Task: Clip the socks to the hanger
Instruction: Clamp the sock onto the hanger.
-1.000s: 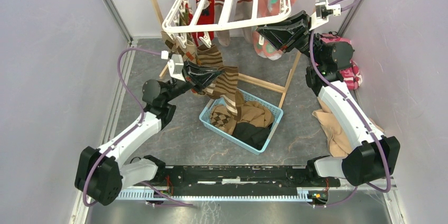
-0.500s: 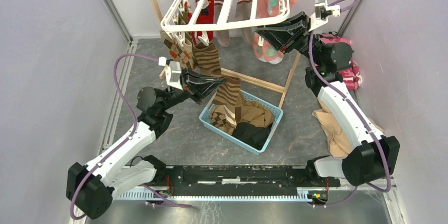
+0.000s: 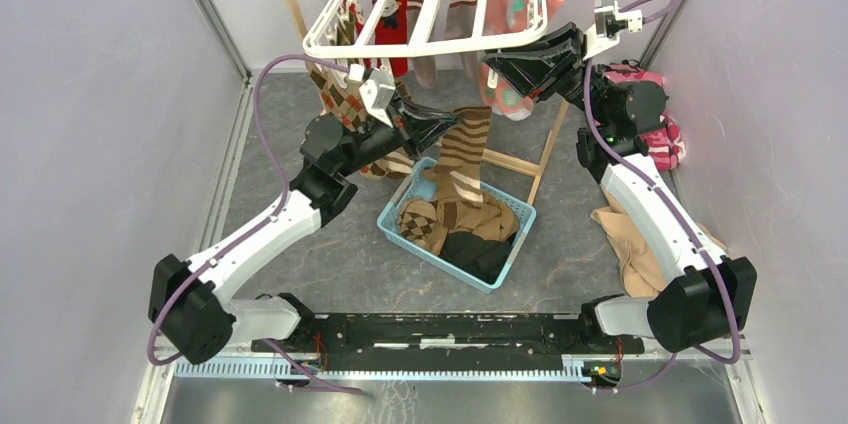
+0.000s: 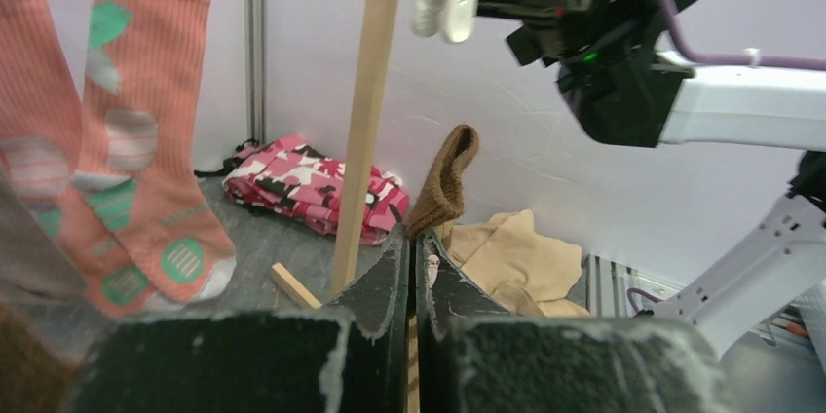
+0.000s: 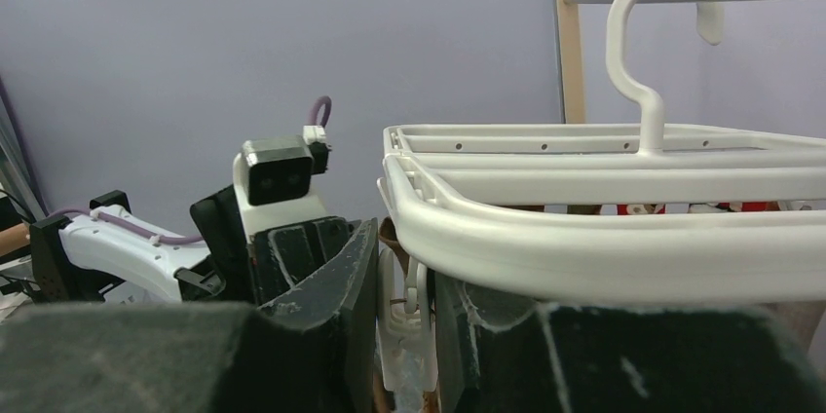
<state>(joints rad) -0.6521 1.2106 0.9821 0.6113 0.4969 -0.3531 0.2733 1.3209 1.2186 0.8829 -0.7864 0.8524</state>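
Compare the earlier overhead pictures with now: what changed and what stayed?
The left gripper, shut on the striped sock, swung up and right toward the hanger, taking the sock along. Nothing was grabbed or released. The right gripper stayed pinching a clip on the hanger; basket unmoved.

Brown-striped sock (image 3: 464, 150), white hanger (image 3: 420, 47), blue basket (image 3: 523, 234)
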